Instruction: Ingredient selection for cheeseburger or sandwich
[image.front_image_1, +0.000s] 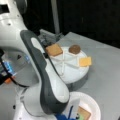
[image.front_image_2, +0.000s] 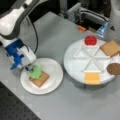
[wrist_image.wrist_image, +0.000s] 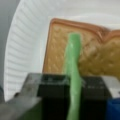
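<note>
In a front view, the arm body hides most of the gripper (image.front_image_1: 65, 115); the toast square (image.front_image_1: 83, 113) on the paper plate (image.front_image_1: 93, 102) lies just beside it, toward the view's right. The divided tray (image.front_image_1: 72, 72) beyond holds a second toast (image.front_image_1: 53, 50), patty (image.front_image_1: 74, 49) and cheese (image.front_image_1: 85, 61).

In a front view, the gripper (image.front_image_2: 30, 70) sits at the lettuce (image.front_image_2: 35, 72), which rests on the toast square (image.front_image_2: 39, 79) directly below. The tomato (image.front_image_2: 90, 40) is well apart, on the tray (image.front_image_2: 75, 62).

In the wrist view, the jaws are closed narrowly on the lettuce (wrist_image.wrist_image: 72, 57), seen edge-on; its long axis runs straight ahead from the gripper over the toast (wrist_image.wrist_image: 57, 50).
</note>
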